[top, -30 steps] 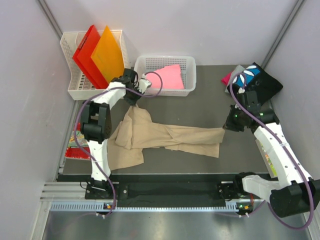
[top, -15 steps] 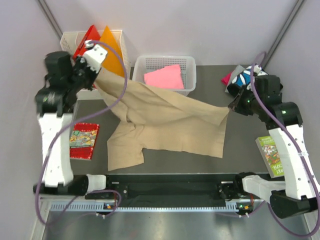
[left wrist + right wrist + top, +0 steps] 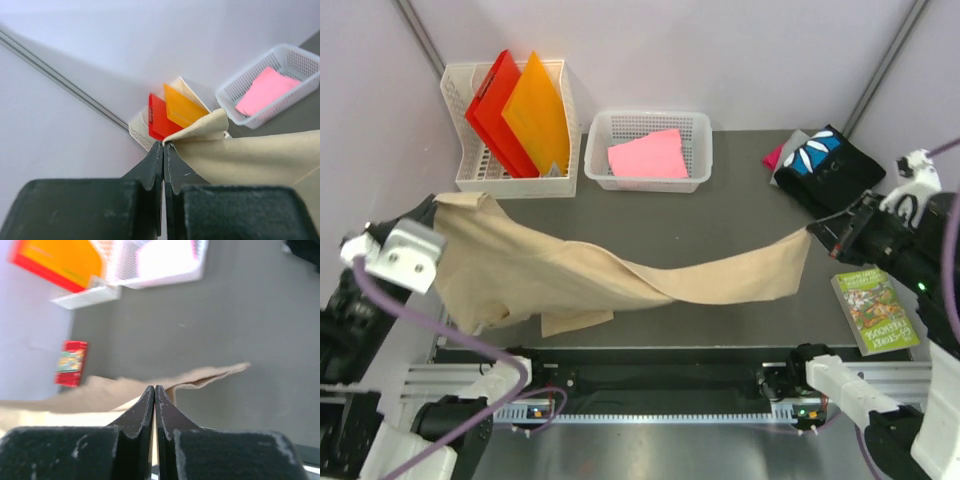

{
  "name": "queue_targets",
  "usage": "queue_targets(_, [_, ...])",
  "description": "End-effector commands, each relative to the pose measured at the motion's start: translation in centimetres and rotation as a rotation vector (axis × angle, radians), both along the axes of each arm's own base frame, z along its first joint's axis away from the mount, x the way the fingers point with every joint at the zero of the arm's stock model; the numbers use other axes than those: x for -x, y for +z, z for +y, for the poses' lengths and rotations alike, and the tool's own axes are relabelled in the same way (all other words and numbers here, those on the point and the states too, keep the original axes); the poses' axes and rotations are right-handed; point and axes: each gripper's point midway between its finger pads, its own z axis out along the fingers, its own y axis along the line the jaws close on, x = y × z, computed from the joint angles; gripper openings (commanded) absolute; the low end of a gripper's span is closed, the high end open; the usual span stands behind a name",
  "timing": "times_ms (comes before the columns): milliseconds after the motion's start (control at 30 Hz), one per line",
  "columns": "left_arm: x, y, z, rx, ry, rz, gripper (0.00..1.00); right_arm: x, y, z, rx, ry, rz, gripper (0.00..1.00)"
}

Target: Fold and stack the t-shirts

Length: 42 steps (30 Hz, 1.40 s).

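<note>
Hanging stretched above the dark table [image 3: 740, 215], the tan t-shirt [image 3: 620, 280] is pinched at opposite ends by the left gripper [image 3: 163, 145] and the right gripper [image 3: 154, 389], both pressed together on cloth. Even tension should be held and the cloth lowered flat. The mesh basket [image 3: 700, 150] with the pink t-shirt [image 3: 648, 155] is best avoided, likewise the book [image 3: 875, 310].

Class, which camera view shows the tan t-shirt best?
The top view: nearly the whole tan t-shirt shows, held up and stretched wide. The left wrist view shows only one pinched corner; the right wrist view, a blurred strip.
</note>
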Motion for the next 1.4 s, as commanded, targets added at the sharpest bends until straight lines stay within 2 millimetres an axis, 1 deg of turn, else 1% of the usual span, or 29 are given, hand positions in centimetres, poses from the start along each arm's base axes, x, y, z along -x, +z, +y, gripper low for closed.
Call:
queue_targets(0, [1.8,-2.6,0.2,0.013,0.007,0.093,0.00,4.8,0.6,1.4,-0.117,0.074,0.057,0.00])
queue_targets(100, [0.7,-3.4,-1.1,0.032,-0.058,0.129,0.00,3.7,-0.2,1.3,-0.092,0.065,0.086,0.00])
queue_targets(200, [-1.7,-6.9,-2.0,0.040,-0.101,0.219,0.00,1.0,-2.1,0.1,-0.006,0.001,0.119,0.00])
queue_targets(233, [-4.8,-9.7,-2.1,0.036,-0.098,0.280,0.00,-0.1,-3.1,-0.2,0.019,-0.021,0.140,0.00])
queue_targets(267, [-6.1,-11.3,-2.1,0.015,-0.096,0.295,0.00,-1.7,-3.2,-0.8,0.045,-0.060,0.112,0.00])
queue_targets(300, [-7.3,-12.3,-1.7,0.002,-0.075,0.284,0.00,-2.9,-5.3,-1.0,0.069,-0.084,0.161,0.00])
queue_targets(333, [-10.5,-15.6,-1.6,-0.012,-0.060,0.322,0.00,-4.2,-6.4,-1.1,0.080,-0.101,0.181,0.00])
queue_targets(367, [-12.0,-16.7,-1.3,-0.040,-0.050,0.315,0.00,-6.2,-6.6,-1.6,0.091,-0.149,0.152,0.00])
queue_targets(400, [-14.2,-18.5,-1.0,-0.057,-0.031,0.349,0.00,-7.2,-8.8,-1.9,0.112,-0.172,0.198,0.00])
queue_targets(467, [-17.9,-21.2,-0.8,-0.086,-0.019,0.380,0.00,-10.3,-11.1,-2.4,0.128,-0.239,0.229,0.00])
queue_targets(500, [-20.5,-23.7,-0.8,-0.106,-0.022,0.456,0.00,-11.1,-13.1,-2.5,0.141,-0.255,0.274,0.00])
queue_targets(567, [-24.0,-24.3,-0.6,-0.130,-0.004,0.453,0.00,-13.8,-15.8,-2.8,0.165,-0.295,0.328,0.00])
queue_targets(600, [-26.6,-26.6,-0.5,-0.144,-0.002,0.513,0.00,-14.5,-16.8,-2.9,0.176,-0.309,0.353,0.00])
queue_targets(633, [-28.2,-25.6,-0.4,-0.151,0.004,0.492,0.00,-15.8,-18.6,-3.0,0.193,-0.316,0.406,0.00])
queue_targets(667, [-29.7,-25.8,-0.5,-0.169,0.001,0.493,0.00,-16.6,-19.1,-3.4,0.211,-0.334,0.415,0.00])
queue_targets(700, [-32.0,-27.8,-0.5,-0.176,-0.001,0.546,0.00,-17.4,-19.2,-3.6,0.219,-0.343,0.419,0.00])
queue_targets(733, [-33.4,-25.8,-0.7,-0.172,-0.004,0.507,0.00,-18.3,-20.5,-3.7,0.231,-0.349,0.452,0.00])
queue_targets(767, [-34.4,-26.1,-0.8,-0.172,-0.008,0.520,0.00,-18.8,-20.9,-4.0,0.240,-0.361,0.460,0.00])
queue_targets(800, [-35.7,-27.9,-1.0,-0.173,-0.016,0.568,0.00,-19.2,-21.3,-4.1,0.241,-0.365,0.468,0.00])
queue_targets(833, [-36.3,-27.0,-1.1,-0.172,-0.019,0.553,0.00,-19.8,-22.3,-4.1,0.244,-0.369,0.490,0.00])
queue_targets(900, [-36.7,-28.2,-1.7,-0.165,-0.050,0.593,0.00,-20.1,-23.6,-4.3,0.255,-0.375,0.514,0.00])
queue_targets(967, [-35.8,-30.0,-2.3,-0.169,-0.084,0.642,0.00,-20.7,-25.1,-4.5,0.269,-0.385,0.534,0.00])
queue_targets(1000, [-35.0,-29.9,-2.6,-0.174,-0.101,0.635,0.00,-20.7,-26.0,-4.6,0.274,-0.384,0.551,0.00])
queue_targets(1033, [-34.3,-31.8,-2.9,-0.198,-0.119,0.656,0.00,-21.2,-27.2,-4.6,0.278,-0.384,0.571,0.00])
queue_targets(1100, [-33.1,-31.8,-2.9,-0.222,-0.124,0.626,0.00,-21.8,-28.4,-4.4,0.282,-0.378,0.595,0.00])
queue_targets(1133, [-32.2,-33.8,-2.9,-0.235,-0.132,0.662,0.00,-22.0,-29.8,-4.4,0.297,-0.372,0.628,0.00])
queue_targets(1233, [-31.0,-35.2,-2.5,-0.274,-0.133,0.673,0.00,-23.3,-31.3,-4.9,0.336,-0.382,0.653,0.00])
queue_targets(1300, [-30.5,-35.7,-2.3,-0.280,-0.131,0.681,0.00,-24.6,-31.0,-5.4,0.366,-0.390,0.636,0.00])
queue_targets(1367, [-30.1,-36.4,-2.2,-0.283,-0.131,0.697,0.00,-25.2,-32.0,-5.9,0.396,-0.383,0.668,0.14])
